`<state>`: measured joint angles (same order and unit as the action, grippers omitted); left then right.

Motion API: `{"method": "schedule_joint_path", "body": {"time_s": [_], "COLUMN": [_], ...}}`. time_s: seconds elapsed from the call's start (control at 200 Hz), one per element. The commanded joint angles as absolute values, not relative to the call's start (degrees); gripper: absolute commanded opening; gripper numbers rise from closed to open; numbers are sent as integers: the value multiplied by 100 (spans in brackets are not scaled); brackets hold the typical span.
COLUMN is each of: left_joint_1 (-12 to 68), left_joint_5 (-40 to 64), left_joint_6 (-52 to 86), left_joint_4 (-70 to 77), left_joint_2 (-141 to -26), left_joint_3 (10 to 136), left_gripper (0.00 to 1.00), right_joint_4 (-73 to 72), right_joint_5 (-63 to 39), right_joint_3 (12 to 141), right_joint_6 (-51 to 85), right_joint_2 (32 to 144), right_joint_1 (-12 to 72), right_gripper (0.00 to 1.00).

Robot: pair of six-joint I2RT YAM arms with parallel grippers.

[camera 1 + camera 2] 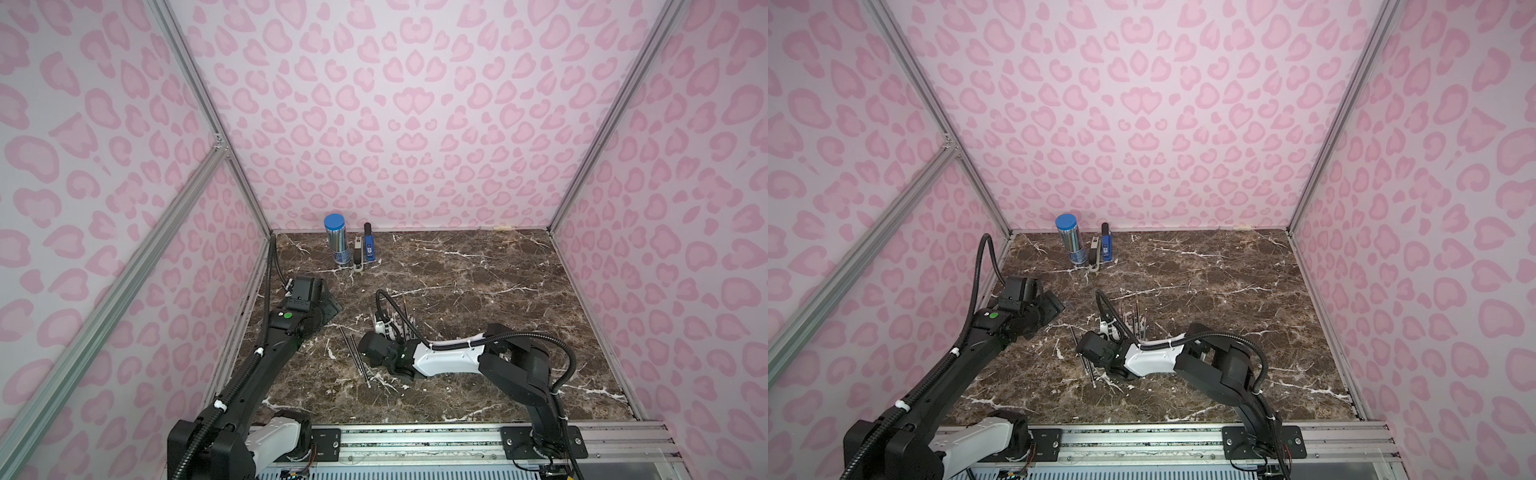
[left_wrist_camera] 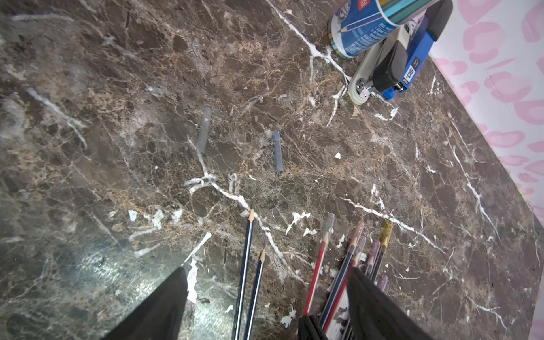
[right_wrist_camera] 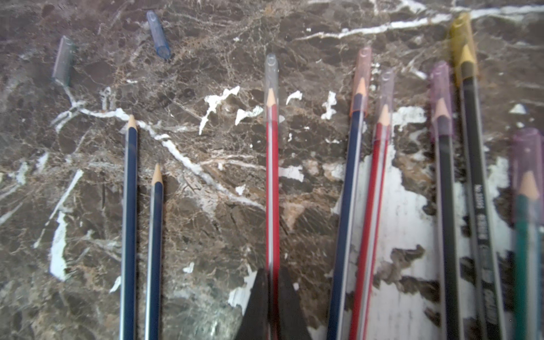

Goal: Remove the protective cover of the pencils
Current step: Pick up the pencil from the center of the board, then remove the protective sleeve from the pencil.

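The right fingers (image 3: pixel 290 309) clench the red pencil (image 3: pixel 272 182), likely steadying it, its cap (image 3: pixel 271 73) ahead of them; the left fingers (image 2: pixel 160 306) stand released, free to pull.

Right tool (image 3: pixel 272 303) clamped on a red pencil (image 3: pixel 272 176) bearing a clear cap (image 3: pixel 271 76). Two bare blue pencils (image 3: pixel 129 220), two loose caps (image 3: pixel 159 35) and five capped pencils (image 3: pixel 348 191) lie on the marble bench (image 3: pixel 206 229).

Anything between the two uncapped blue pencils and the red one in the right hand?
Nothing: the right wrist view shows bare marble between the blue pencils and the red pencil in the right hand.
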<state>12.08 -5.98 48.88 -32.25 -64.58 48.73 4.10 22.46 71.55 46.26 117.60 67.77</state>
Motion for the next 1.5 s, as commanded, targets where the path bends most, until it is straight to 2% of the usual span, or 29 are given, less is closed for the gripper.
{"method": "schedule_joint_path", "body": {"time_s": [0.0, 0.245, 0.805, 1.17, 1.36, 1.495], "left_joint_1": [1204, 1204, 1202, 1204, 1212, 1222], "left_joint_5": [-143, 160, 410, 1622, 1997, 1892], "left_joint_6": [4419, 4263, 4296, 4289, 4535, 4519], "left_joint_4": [-2664, -2220, -2262, -1502, -799, -717], "left_joint_2": [-6385, -6154, -5540, -5570, -5621, -5787], "left_joint_3": [4766, 4514, 4339, 4111, 3831, 3797], "left_gripper": [85, 85, 84, 74, 71, 69], "right_joint_4": [447, 255, -402, -2104, -2057, -2111], "right_joint_5": [2360, 2241, 2462, 2144, 2170, 2155], "right_joint_3": [7193, 7119, 6272, 5069, 5154, 5138], "right_joint_6": [4527, 4406, 4299, 3793, 3762, 3729], "right_joint_2": [11760, 11563, 10672, 9877, 9804, 9714], "right_joint_1": [6776, 6779, 7055, 7202, 7240, 7284], "right_gripper": [4, 3, 2, 4, 4, 4]}}
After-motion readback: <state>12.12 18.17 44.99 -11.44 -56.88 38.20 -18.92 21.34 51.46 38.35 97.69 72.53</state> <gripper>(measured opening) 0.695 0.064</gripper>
